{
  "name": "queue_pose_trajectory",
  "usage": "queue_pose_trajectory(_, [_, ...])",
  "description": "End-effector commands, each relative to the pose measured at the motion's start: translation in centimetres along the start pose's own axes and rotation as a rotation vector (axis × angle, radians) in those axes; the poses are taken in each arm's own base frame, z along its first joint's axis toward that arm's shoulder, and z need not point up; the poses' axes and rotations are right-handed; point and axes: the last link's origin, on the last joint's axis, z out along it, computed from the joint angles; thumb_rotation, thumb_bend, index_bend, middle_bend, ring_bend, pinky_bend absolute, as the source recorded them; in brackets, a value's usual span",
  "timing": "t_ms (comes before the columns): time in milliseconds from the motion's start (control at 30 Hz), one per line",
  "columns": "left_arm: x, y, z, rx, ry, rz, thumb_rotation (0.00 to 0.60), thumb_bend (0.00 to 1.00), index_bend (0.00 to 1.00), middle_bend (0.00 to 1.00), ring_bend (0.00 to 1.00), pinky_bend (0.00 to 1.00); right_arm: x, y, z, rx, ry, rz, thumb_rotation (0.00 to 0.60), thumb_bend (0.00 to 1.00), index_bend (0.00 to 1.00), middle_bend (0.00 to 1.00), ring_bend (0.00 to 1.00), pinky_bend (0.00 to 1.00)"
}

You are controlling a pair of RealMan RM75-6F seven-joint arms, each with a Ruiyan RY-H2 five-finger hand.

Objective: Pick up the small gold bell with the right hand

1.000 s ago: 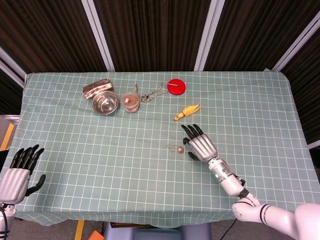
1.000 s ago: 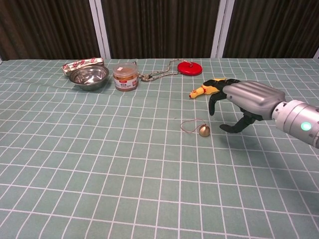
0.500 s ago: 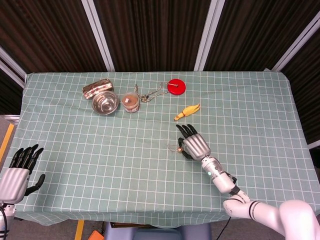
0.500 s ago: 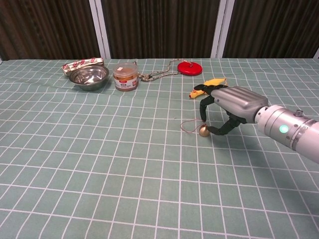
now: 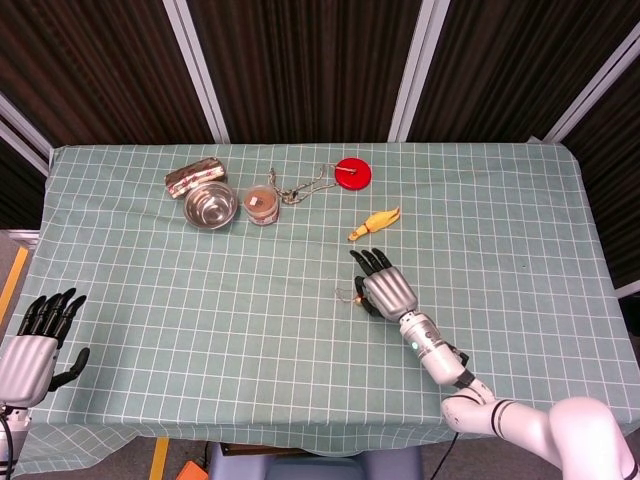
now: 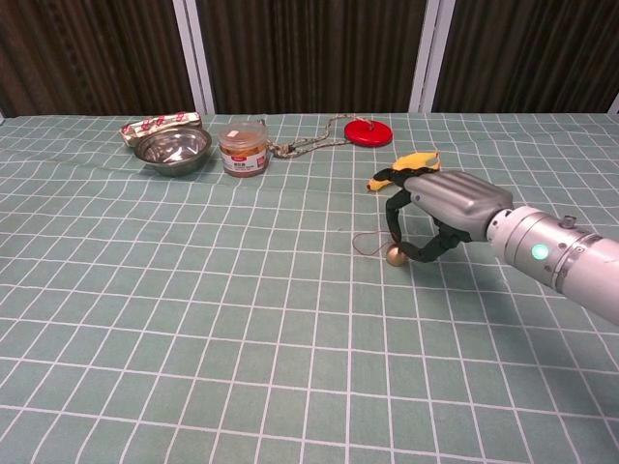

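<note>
The small gold bell [image 6: 395, 256] lies on the green checked tablecloth with a thin wire loop trailing to its left. In the head view the bell [image 5: 357, 297] peeks out at the left edge of my right hand [image 5: 385, 290]. My right hand [image 6: 440, 208] arches over the bell, fingers [image 6: 392, 215] curled down behind it and the thumb tip right beside it. The bell still rests on the cloth and I cannot tell whether the thumb touches it. My left hand [image 5: 35, 345] hovers off the table's near left corner, fingers spread and holding nothing.
A yellow toy [image 6: 387, 177] lies just behind my right hand. Further back stand a red disc [image 6: 368, 132] with a cord, a brown jar [image 6: 242, 149], a steel bowl [image 6: 172, 148] and a wrapped packet [image 6: 155, 124].
My right hand has slid left across the cloth to the bell and curled its fingers and thumb around it. The left hand has barely moved.
</note>
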Motion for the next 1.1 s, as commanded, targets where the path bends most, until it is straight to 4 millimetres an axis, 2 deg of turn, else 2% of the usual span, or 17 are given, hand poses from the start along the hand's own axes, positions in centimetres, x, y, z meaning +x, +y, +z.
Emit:
queue_pose_trajectory(33, [0.0,0.0,0.0,0.001,0.001,0.000,0.600,0.41,0.00,0.00,0.00,0.00,-0.1,0.0,0.0,0.001,-0.003,-0.002,0.600,0.51,0.68,0.13,0.00,0.00])
queue_pose_trajectory(267, [0.1,-0.1,0.0,0.002,0.004,-0.002,0.600,0.41,0.00,0.00,0.00,0.00,-0.2,0.0,-0.1,0.000,-0.001,-0.007,0.600,0.52,0.72,0.15,0.00,0.00])
queue_pose_trajectory(433, [0.2,-0.1,0.0,-0.001,0.007,-0.001,0.600,0.41,0.00,0.00,0.00,0.00,0.1,-0.1,-0.2,0.005,0.018,0.001,0.600,0.58,0.75,0.16,0.00,0.00])
queue_pose_trajectory(600, [0.2,-0.1,-0.1,-0.003,0.009,-0.004,0.600,0.41,0.00,0.00,0.00,0.00,1.0,-0.2,-0.5,0.012,0.048,0.029,0.600,0.60,0.77,0.17,0.00,0.00])
queue_pose_trajectory(767, [0.3,-0.1,-0.1,-0.003,0.012,-0.005,0.600,0.41,0.00,0.00,0.00,0.00,2.7,-1.5,-1.1,0.055,0.113,0.091,0.600,0.60,0.78,0.18,0.00,0.00])
queue_pose_trajectory(900, [0.2,0.0,0.0,-0.003,0.010,-0.004,0.600,0.41,0.00,0.00,0.00,0.00,3.3,-2.7,-0.9,0.084,0.114,0.092,0.600,0.60,0.78,0.18,0.00,0.00])
queue_pose_trajectory(967, [0.2,0.1,-0.1,-0.008,0.013,-0.003,0.600,0.41,0.00,0.00,0.00,0.00,3.0,-1.7,-1.9,0.071,0.103,0.041,0.600,0.60,0.78,0.18,0.00,0.00])
queue_pose_trajectory(1100, [0.1,0.1,-0.3,-0.011,0.006,0.004,0.600,0.41,0.00,0.00,0.00,0.00,3.2,1.0,-5.5,0.025,0.110,0.009,0.600,0.60,0.78,0.18,0.00,0.00])
